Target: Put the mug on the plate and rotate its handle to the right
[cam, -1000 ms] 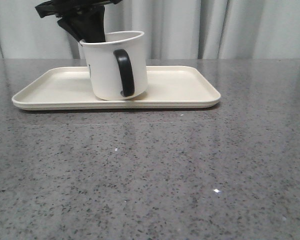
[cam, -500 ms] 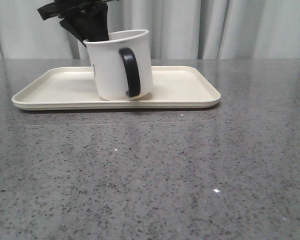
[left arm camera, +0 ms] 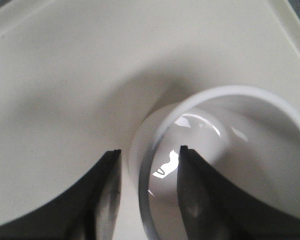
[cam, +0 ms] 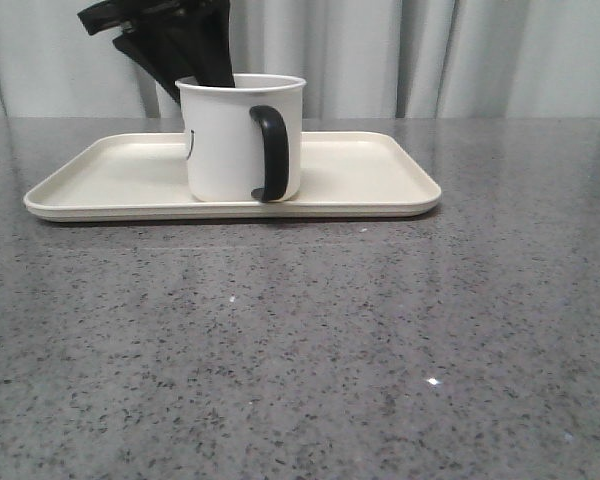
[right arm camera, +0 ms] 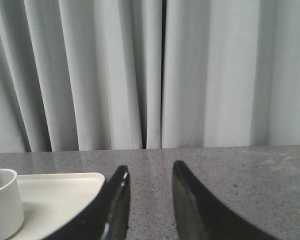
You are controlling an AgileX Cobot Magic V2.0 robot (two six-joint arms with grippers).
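Mug [cam: 242, 138], one only, stands upright on the single plate [cam: 380, 185], near its middle, with the one black handle [cam: 271, 153] turned toward about 5 o'clock. Left hand [left arm camera: 147, 165] straddles the mug's rim, one finger inside, one outside, close to the wall; contact can't be judged. Right hand [right arm camera: 149, 187] hangs with fingers apart over grey speckled desk [cam: 310, 340]. Pale curtain [cam: 430, 55] hangs behind. Mug looks empty inside.

Soft, even light throughout; the table [cam: 380, 340] shows small glints. In the left wrist view the mug [left arm camera: 225, 165] is blurred, with glare inside and a shadow on the plate [left arm camera: 65, 100].
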